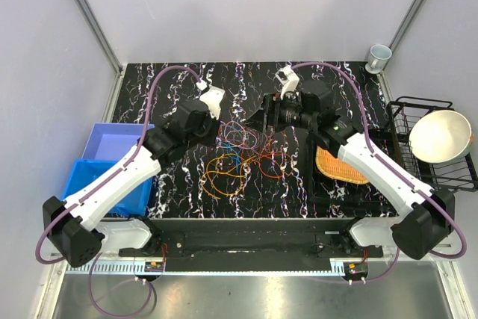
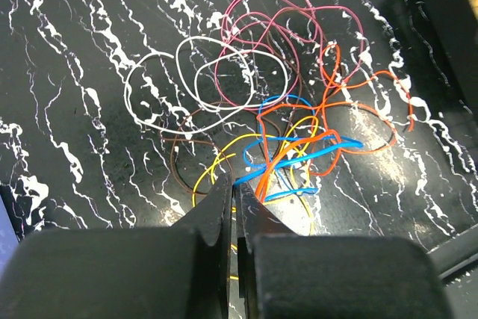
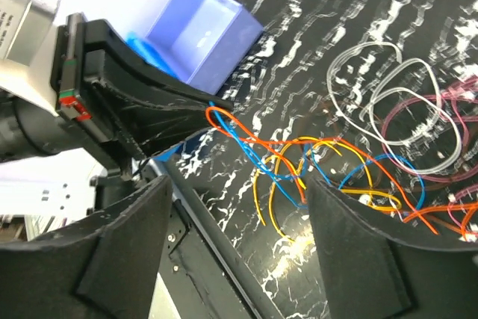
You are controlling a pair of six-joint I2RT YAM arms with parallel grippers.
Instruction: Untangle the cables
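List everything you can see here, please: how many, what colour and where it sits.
cables: one tangle, orange, blue, yellow, pink, white, brown; table centre
bins: two, blue; left edge
mug: one, pale; far right corner
dish rack: one, black wire; right edge
bowl: one, cream; in the dish rack
mat: one, orange; left of the rack
table: one, black veined white; under everything
left fingers: one pair, black; shut on cables
right fingers: one pair, black; open beside the tangle

Here's a robotics lab test cell: plain white panels [image 1: 246, 5] on aluminium posts [image 1: 89, 13] wall in a black marbled table [image 1: 246, 80], twin white robot arms [image 1: 112, 184] bolted along its near edge, blue bins [image 1: 112, 143] and a dish rack [image 1: 448, 173] alongside.
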